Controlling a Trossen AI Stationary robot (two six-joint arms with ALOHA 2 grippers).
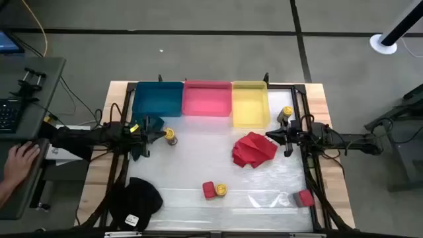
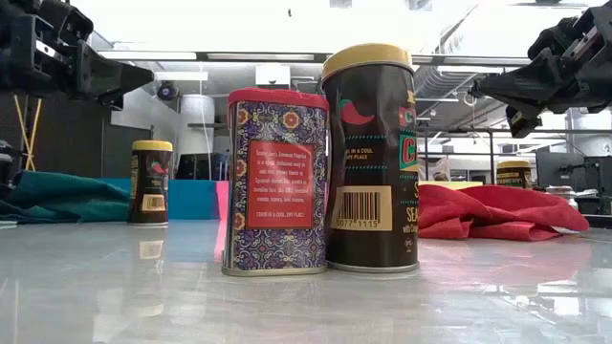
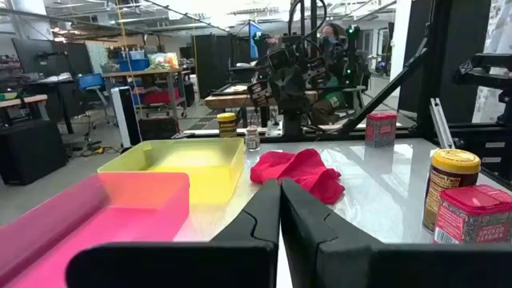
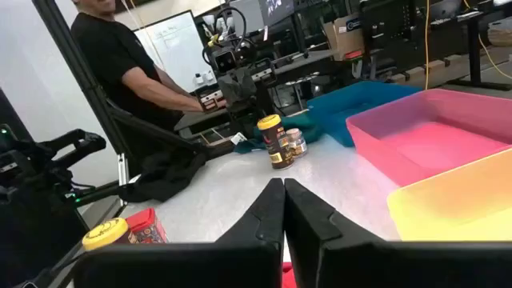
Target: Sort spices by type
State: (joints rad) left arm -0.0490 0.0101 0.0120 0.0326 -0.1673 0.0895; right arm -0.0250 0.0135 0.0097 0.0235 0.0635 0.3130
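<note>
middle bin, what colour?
Pink: the middle bin sits between the blue bin and the yellow bin. Clearest in the high view.

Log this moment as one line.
left gripper: shut, empty | right gripper: shut, empty | bins: empty | spices: unsorted

Lighting's bright, mostly overhead ceiling strips, totally blown out at top of low view. Glossy desk (image 2: 306,296) throws glare + soft reflections. Bg in both wrist views kinda soft, shadows weak.
</note>
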